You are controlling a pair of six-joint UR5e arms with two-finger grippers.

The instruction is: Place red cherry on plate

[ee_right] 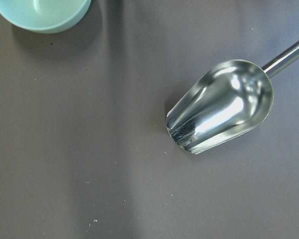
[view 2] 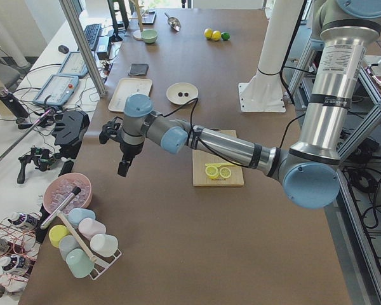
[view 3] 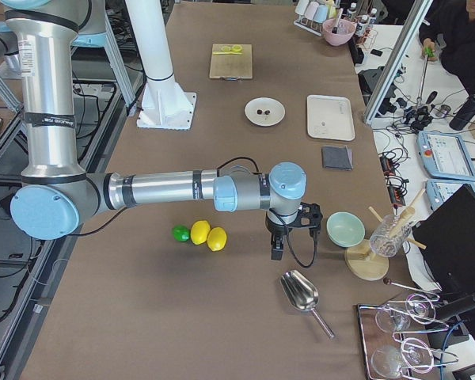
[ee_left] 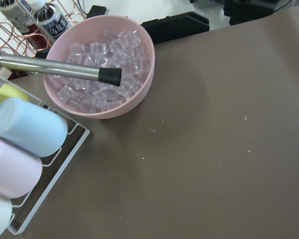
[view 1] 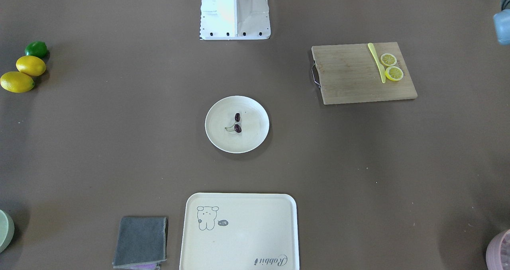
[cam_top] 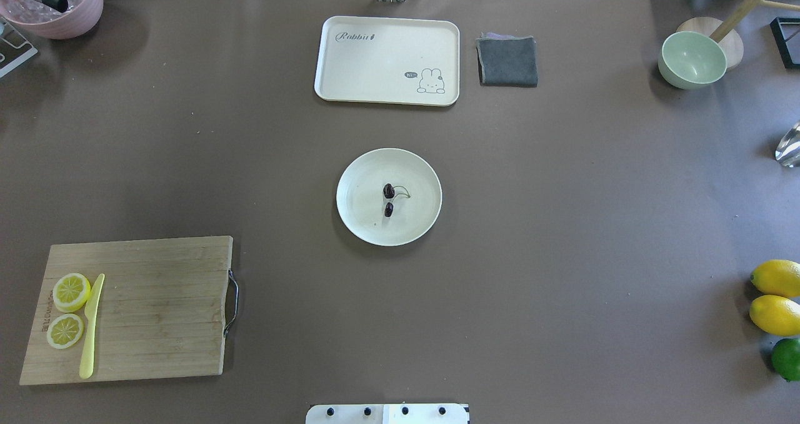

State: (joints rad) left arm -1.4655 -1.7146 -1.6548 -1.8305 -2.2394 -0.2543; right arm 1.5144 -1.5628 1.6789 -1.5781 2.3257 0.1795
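Note:
The red cherry (view 1: 237, 123) (cam_top: 389, 199), a pair of tiny dark fruits on pale green stems, lies near the middle of the round cream plate (view 1: 221, 138) (cam_top: 359, 221) at the table's centre. Nothing holds it. My left gripper (view 2: 124, 170) shows only in the exterior left view, hanging above the table near the pink ice bowl, far from the plate (view 2: 175, 95). My right gripper (view 3: 275, 252) shows only in the exterior right view, above the table between the lemons and the green bowl. Both are wide open.
A wooden cutting board (cam_top: 156, 311) carries two lemon slices and a yellow knife. A cream tray (cam_top: 387, 42), a grey cloth (cam_top: 507, 61) and a green bowl (cam_top: 692, 59) sit along the far side. Lemons and a lime (cam_top: 778, 314), a pink ice bowl (ee_left: 134, 94) and a metal scoop (ee_right: 219, 112) lie at the table's ends.

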